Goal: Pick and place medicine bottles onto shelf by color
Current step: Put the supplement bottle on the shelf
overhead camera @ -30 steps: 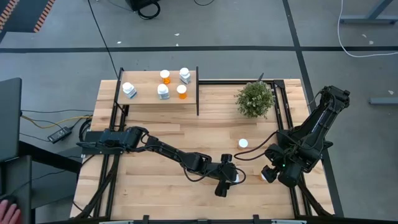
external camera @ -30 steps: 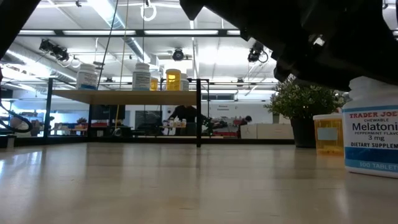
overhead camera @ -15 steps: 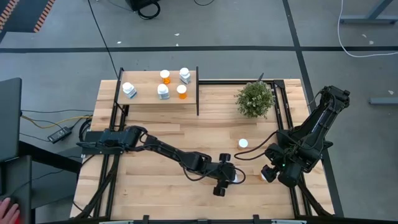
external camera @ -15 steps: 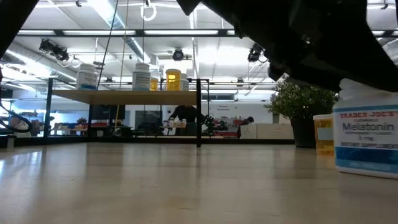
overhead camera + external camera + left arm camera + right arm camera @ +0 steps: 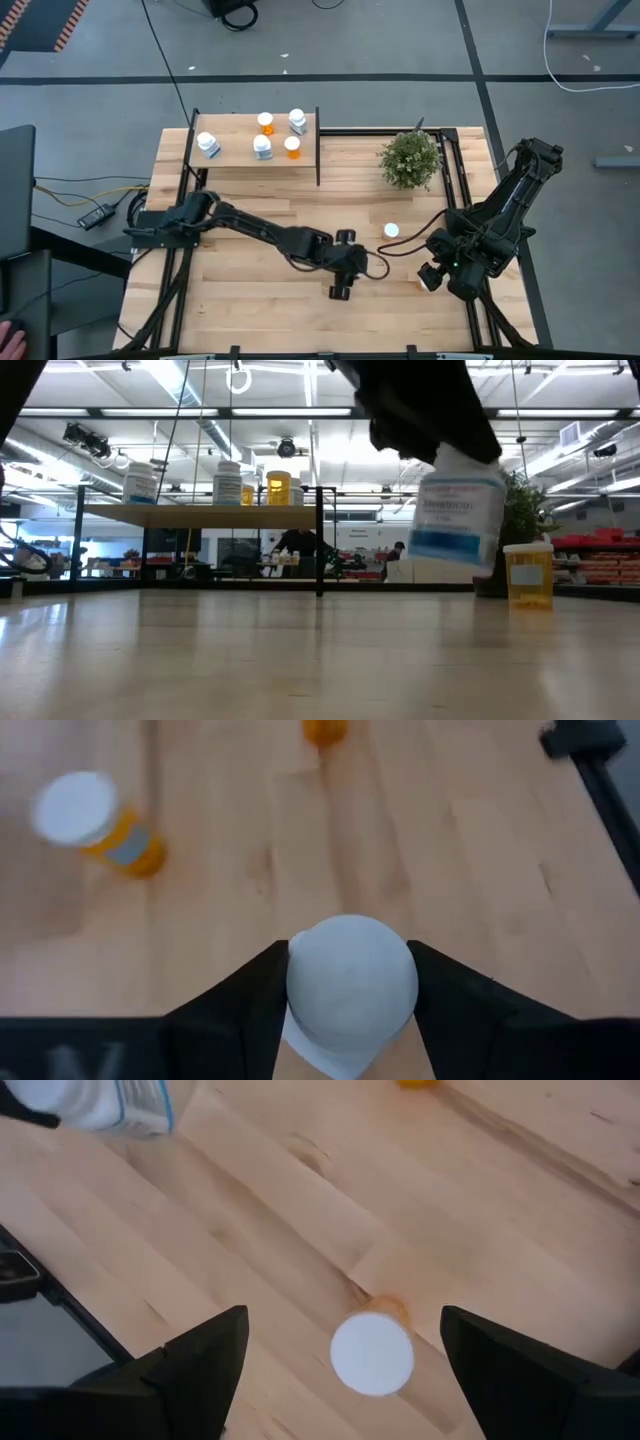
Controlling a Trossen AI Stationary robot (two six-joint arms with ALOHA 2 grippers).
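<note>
Bottle count: eight, across shelf, table and gripper

Five on the shelf [image 5: 240,155] at 11 o'clock (three white, two orange); two orange on the table; one white bottle [image 5: 458,510] held aloft.

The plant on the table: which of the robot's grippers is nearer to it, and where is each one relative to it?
Right. The right gripper hangs open at the table's right edge, on the plant's near side. The left gripper, holding a white bottle, is farther out toward the table's middle.

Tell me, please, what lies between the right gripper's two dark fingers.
In the right wrist view, a translucent orange medicine bottle with a round white cap stands on the light wooden tabletop, below the open right gripper, untouched.
</note>
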